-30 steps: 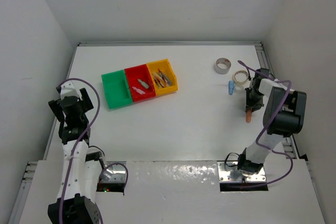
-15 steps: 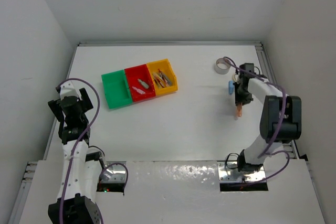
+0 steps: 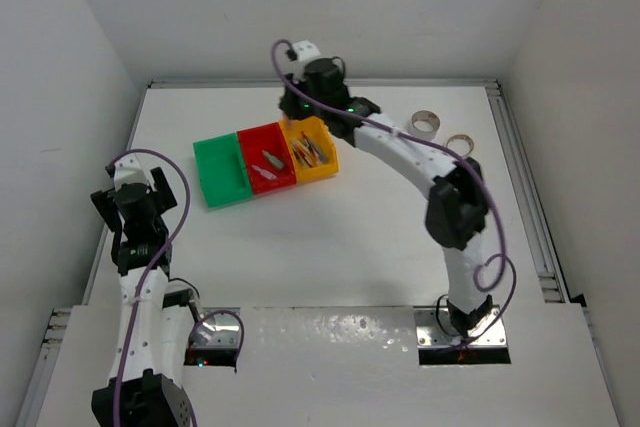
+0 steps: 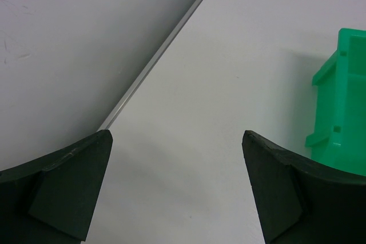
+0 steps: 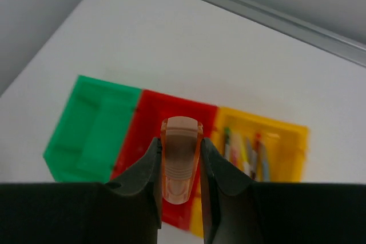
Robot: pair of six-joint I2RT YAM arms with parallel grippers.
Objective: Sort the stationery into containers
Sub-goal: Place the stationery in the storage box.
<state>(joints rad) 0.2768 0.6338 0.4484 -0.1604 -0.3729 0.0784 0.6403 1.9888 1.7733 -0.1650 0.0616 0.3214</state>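
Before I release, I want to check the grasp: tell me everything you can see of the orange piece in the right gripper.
The orange piece is a short stick that looks like pale, translucent plastic. It has a rounded top end and fine ridges across its lower body. It stands roughly upright in the right wrist view, pinched on both sides by the dark fingers of the right gripper. Nothing else touches it. It lines up with the red bin, beside the yellow bin.

white table (image 3: 350, 242) (metal-edged) between grey walls (image 3: 60, 67)
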